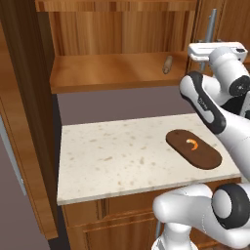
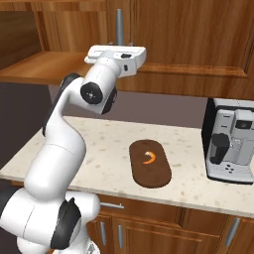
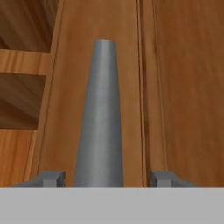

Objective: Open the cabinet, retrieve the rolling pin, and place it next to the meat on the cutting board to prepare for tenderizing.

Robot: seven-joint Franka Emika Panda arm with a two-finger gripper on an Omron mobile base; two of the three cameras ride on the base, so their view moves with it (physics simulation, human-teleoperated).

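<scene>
Pincer (image 3: 104,178): seen in the hand view, its two dark tips stand apart on either side of a grey metal bar handle (image 3: 101,118); a gap shows between each tip and the bar, so it looks partly open and holding nothing, though whether the pads touch the bar I cannot tell.
Handle: smooth round silver bar, running away from the pincer along a reddish-brown door panel; in the right base view the bar (image 2: 119,26) rises just above the hand.
Cabinet (image 1: 117,36): door swung wide at the left of the left base view, interior exposed; warm grained wood, flat shelf inside.
Rolling pin (image 1: 167,64): small tan wooden cylinder with narrower ends, lying on the cabinet shelf near its right end; long axis roughly front to back, slightly slanted.
Key relation: the rolling pin lies to the left of the hand and a little lower, inside the open cabinet; my reading is that the pincer must leave the bar and swing left to straddle the pin across its long axis.
Cutting board (image 1: 194,149): dark brown flat oval on the speckled pale stone table (image 1: 112,156).
Meat (image 1: 193,143): tiny orange crescent on the board; bare board beside it for the pin.
</scene>
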